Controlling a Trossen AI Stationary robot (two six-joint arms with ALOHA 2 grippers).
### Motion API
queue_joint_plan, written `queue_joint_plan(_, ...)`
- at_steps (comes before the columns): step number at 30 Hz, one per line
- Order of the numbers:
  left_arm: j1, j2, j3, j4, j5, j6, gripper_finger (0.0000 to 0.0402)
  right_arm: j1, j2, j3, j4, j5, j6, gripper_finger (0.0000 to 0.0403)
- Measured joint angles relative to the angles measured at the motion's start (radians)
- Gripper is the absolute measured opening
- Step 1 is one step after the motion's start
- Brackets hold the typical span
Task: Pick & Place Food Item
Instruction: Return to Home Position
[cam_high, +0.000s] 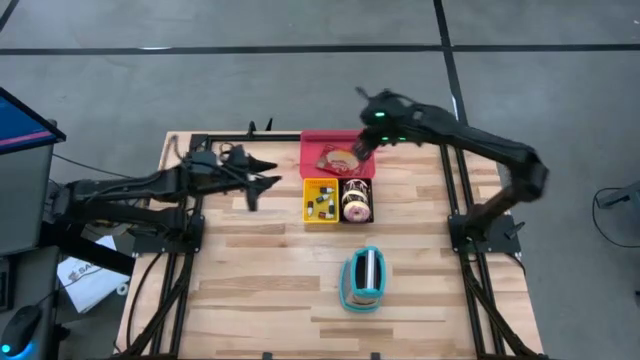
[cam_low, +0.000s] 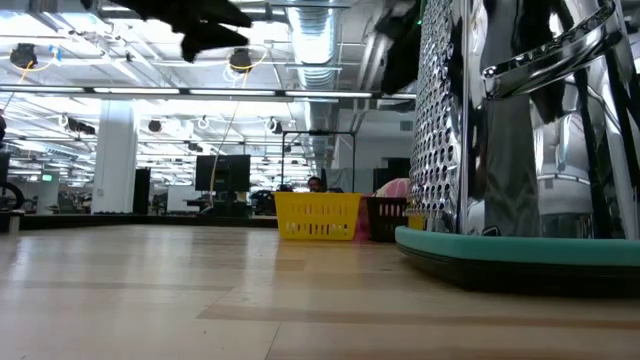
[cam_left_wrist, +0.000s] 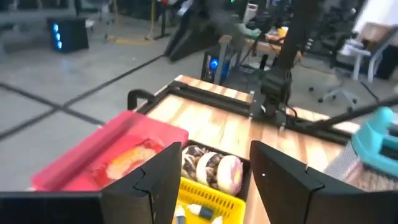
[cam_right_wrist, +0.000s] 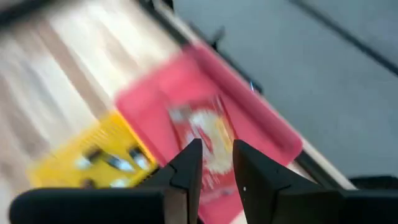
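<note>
Grater (cam_low: 520, 120) on a teal base is nearest, upright on the counter (cam_high: 260, 290), right of centre. Further back, mid-counter: yellow bin (cam_high: 306, 205) and black bin (cam_high: 374, 205) touching side by side, yellow on the left. Small dark bits in the yellow one, can't tell what they are. Black bin holds a pink donut (cam_left_wrist: 229, 174) and a white donut with dark stripes (cam_left_wrist: 200, 163). Red bin (cam_high: 312, 145) sits right behind both, at the far edge. The popcorn bag (cam_high: 341, 158) lies flat in it. Left gripper (cam_high: 265, 180) is up in the air just left of the yellow bin, fingers wide, nothing between them. Right gripper (cam_high: 362, 152) hangs over the red bin's right part, above the bag, fingers narrow with a slim gap, holding nothing.
</note>
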Motion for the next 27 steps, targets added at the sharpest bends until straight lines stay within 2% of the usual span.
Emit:
queue_joint_plan(4, 0.074, -0.157, -0.043, -0.061, 0.092, 0.069, 0.0186, 0.001, -0.198, -0.105, 0.037, -0.04, 0.069, 0.0082)
queue_joint_plan(9, 0.215, -0.378, -0.192, -0.05, 0.213, 0.038, 0.0186, 0.028, -0.45, -0.318, 0.17, -0.149, 0.173, 0.0082)
queue_joint_plan(12, 0.24, -0.467, -0.309, 0.007, 0.228, 0.002, 0.0186, 0.09, -0.581, -0.449, 0.28, -0.15, 0.255, 0.0082)
queue_joint_plan(14, 0.23, -0.493, -0.389, 0.07, 0.23, -0.019, 0.0186, 0.137, -0.639, -0.523, 0.326, -0.113, 0.317, 0.0082)
queue_joint_plan(19, 0.22, -0.568, -0.522, 0.202, 0.15, -0.031, 0.0186, 0.235, -0.697, -0.645, 0.343, -0.065, 0.444, 0.0082)
queue_joint_plan(27, 0.177, -0.701, -0.578, 0.13, 0.129, -0.063, 0.0186, 0.319, -0.658, -0.727, 0.406, -0.044, 0.489, 0.0082)
